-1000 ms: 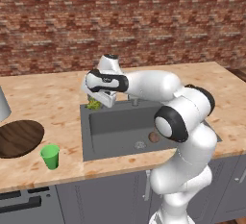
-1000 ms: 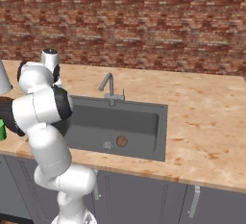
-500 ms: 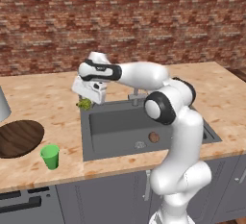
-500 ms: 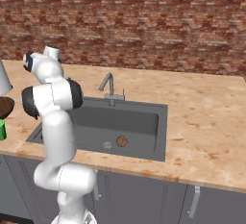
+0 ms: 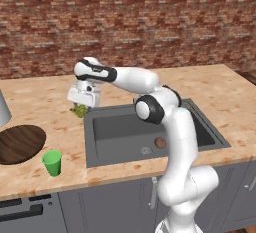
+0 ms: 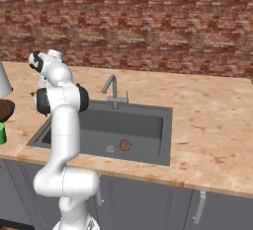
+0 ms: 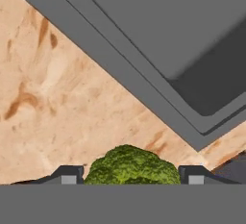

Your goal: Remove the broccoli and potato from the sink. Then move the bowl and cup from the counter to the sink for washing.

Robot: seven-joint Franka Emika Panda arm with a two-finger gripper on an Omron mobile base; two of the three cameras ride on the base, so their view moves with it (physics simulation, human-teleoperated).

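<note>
My gripper hangs over the counter just left of the sink, shut on the yellow-green broccoli. In the hand view the broccoli sits between the two fingertips, above beige counter beside the sink's rim. The brown potato lies on the sink floor near the drain; the right base view shows the potato too. The dark wooden bowl and the green cup stand on the counter at the left.
A pale grey vessel stands at the far left of the counter. The faucet rises behind the sink. A brick wall backs the counter. Bare counter stretches right of the sink.
The arm has swung left with the broccoli, from above the sink's back left corner to over the counter beside the sink. The potato, bowl and cup have not moved.
</note>
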